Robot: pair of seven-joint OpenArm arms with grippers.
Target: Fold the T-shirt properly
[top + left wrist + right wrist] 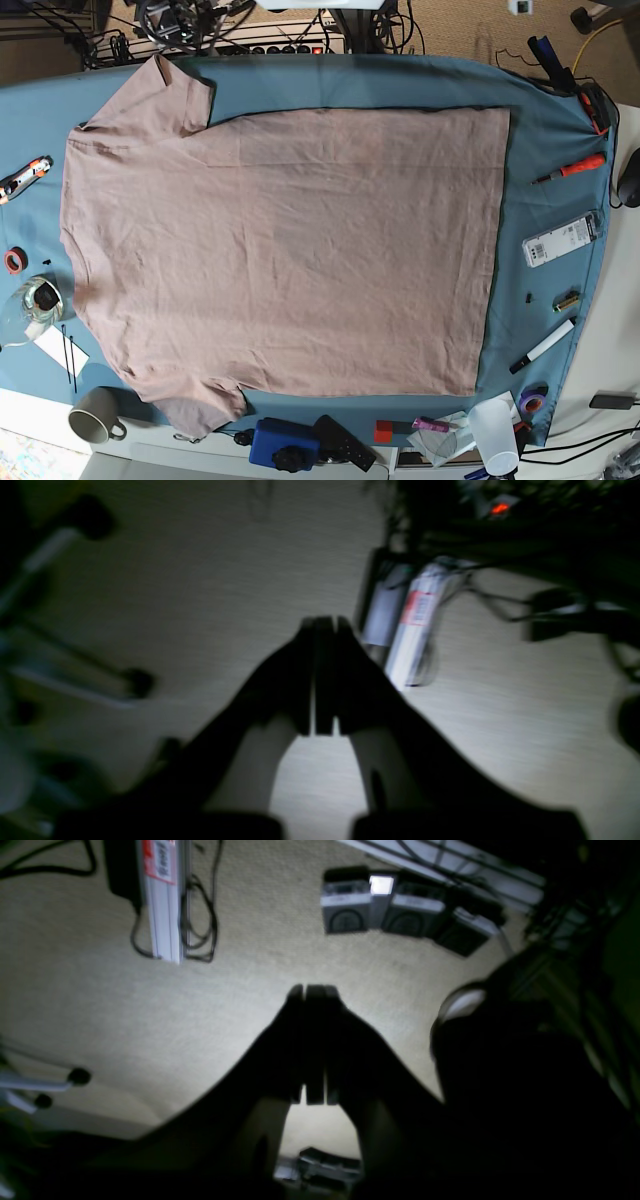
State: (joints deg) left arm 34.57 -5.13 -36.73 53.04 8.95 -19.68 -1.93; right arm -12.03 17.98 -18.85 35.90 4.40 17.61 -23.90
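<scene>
While the T-shirt point(285, 250) lies spread flat across the blue table cloth point(545, 160) in the base view, neither arm appears in that view. The garment runs lengthwise along the table, its collar end at the left, its straight hem at the right, one short sleeve point(180, 95) at the far left and the other point(200, 405) at the near left, reaching the cloth's near edge. Small items ring it: a grey mug point(97, 420) at the near left corner, a glass jar point(30, 305) at the left, a red-handled screwdriver point(570, 170) and a white packet point(560, 238) at the right, a blue device point(285, 443) and a clear plastic cup point(493, 430) along the near edge.

The left gripper point(324, 625), seen by its wrist camera, has its dark fingers pressed together with nothing between them, and it hangs over a pale carpeted floor point(200, 580) beside a white power strip point(417, 625). The right gripper point(312, 990) likewise has its fingers pressed together and empty, above the same kind of floor, with grey box-shaped units point(380, 910) at the far side. No part of the shirt appears in either wrist view, so both grippers are well apart from it.
</scene>
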